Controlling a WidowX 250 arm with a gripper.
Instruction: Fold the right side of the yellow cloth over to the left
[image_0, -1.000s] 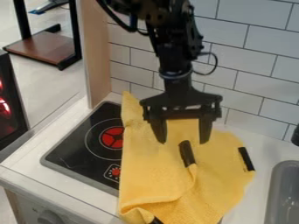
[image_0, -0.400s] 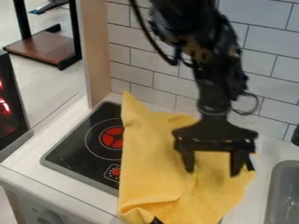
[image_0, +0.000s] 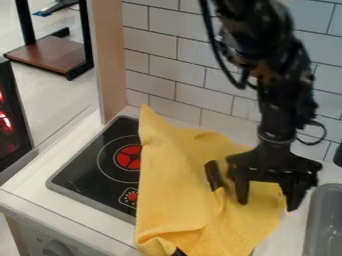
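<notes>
Backdrop: a wall of glossy pale tiles (image_0: 170, 70) with thin grey joints is seen beyond the gripper (image_0: 267, 206); it is bordered at view left by a smooth, wood-toned panel (image_0: 109, 60).
Surface: a white counter (image_0: 40, 177) is spread below the gripper.
Gripper: its two black fingers are held wide apart, pointed downward over the view-right part of the cloth (image_0: 174, 190); whether the cloth is touched cannot be told.
Cloth place: it is laid below and to the view left of the gripper, with the view-right side of the stove top (image_0: 87, 165) covered.
Cloth direction: its long axis is run from the wall side toward the counter's front edge; a narrow corner is pointed at the wall, up and view left of the gripper.
Cloth look: it is plain yellow, rumpled, with a raised ridge on the stove side and a curled fold at the near end.
Dark strip (image_0: 214, 175): it is seen against the cloth, just view left of the fingers, set at a slant.
Textures: soft, matte, faintly nubbly fabric is contrasted with the flat black stove top, its round red burner (image_0: 129, 157) and the smooth, round-cornered grey sink (image_0: 324, 194), placed view right of the gripper.
</notes>
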